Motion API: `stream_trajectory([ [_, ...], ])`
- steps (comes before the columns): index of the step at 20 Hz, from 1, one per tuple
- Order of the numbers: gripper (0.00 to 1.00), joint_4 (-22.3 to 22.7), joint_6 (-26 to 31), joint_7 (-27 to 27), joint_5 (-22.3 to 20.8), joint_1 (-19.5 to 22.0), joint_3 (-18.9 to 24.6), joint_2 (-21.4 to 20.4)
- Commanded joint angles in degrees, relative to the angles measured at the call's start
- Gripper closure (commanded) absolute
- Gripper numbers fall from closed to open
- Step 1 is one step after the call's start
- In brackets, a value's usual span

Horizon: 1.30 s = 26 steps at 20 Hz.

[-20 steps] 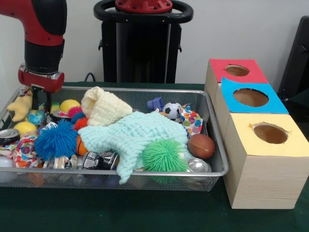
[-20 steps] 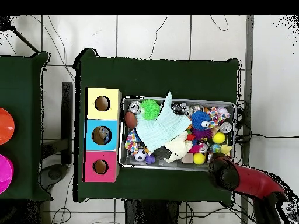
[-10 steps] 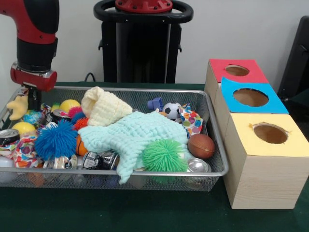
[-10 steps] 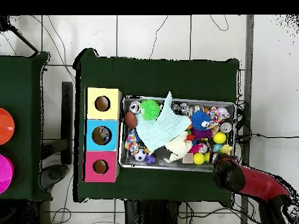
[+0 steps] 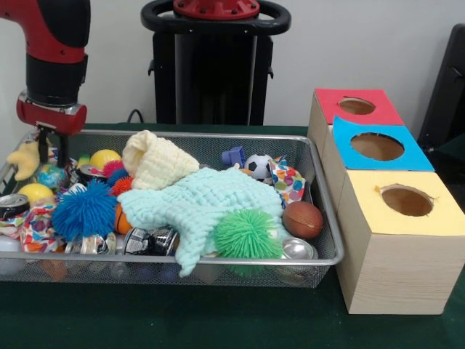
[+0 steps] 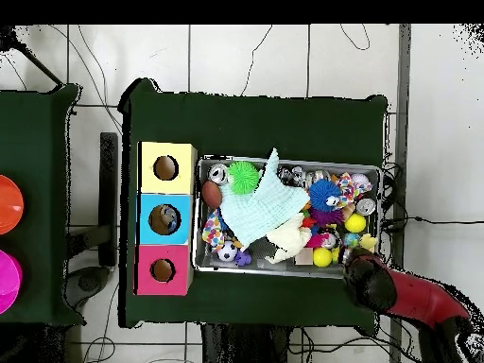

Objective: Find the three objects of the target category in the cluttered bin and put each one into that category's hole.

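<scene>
A wire mesh bin (image 5: 218, 259) (image 6: 288, 269) holds a heap of toys, cloths and cans. My gripper (image 5: 51, 149) hangs at the bin's far left corner in the front view, right beside a yellow plush toy (image 5: 24, 157); whether it holds the toy is unclear. From overhead the red arm (image 6: 402, 295) covers the gripper at the bin's lower right corner. Three boxes with round holes stand beside the bin: red (image 5: 356, 106) (image 6: 163, 270), blue (image 5: 376, 146) (image 6: 164, 219) and yellow (image 5: 407, 201) (image 6: 166, 168).
In the bin lie a mint cloth (image 5: 211, 203), a cream knitted piece (image 5: 154, 161), a green spiky ball (image 5: 247, 234), a blue spiky ball (image 5: 83, 211), a brown football (image 5: 302, 219), a small soccer ball (image 5: 258, 166), several cans and yellow balls.
The arm has shifted slightly left toward the bin's corner. The yellow plush toy beside the gripper has moved slightly left and up.
</scene>
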<state>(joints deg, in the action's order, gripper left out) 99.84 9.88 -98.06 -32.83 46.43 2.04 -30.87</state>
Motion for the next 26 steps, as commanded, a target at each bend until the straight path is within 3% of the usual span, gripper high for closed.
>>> stream_trajectory([
  [1,0.00,-1.92,-4.09,-1.16,-2.90,2.40,7.17,-0.26],
  [7,0.00,-0.34,-2.44,-2.56,-1.60,1.61,6.39,-2.55],
  [13,0.00,-1.32,-3.71,-2.26,-2.49,1.84,6.85,-1.04],
  [14,1.00,-1.65,-4.00,-2.19,-2.85,1.52,6.52,-0.93],
  [18,1.00,-0.77,-4.68,-1.56,-2.81,3.64,9.28,-0.99],
  [26,1.00,-0.19,-5.03,-3.60,-1.87,2.56,7.44,-1.24],
])
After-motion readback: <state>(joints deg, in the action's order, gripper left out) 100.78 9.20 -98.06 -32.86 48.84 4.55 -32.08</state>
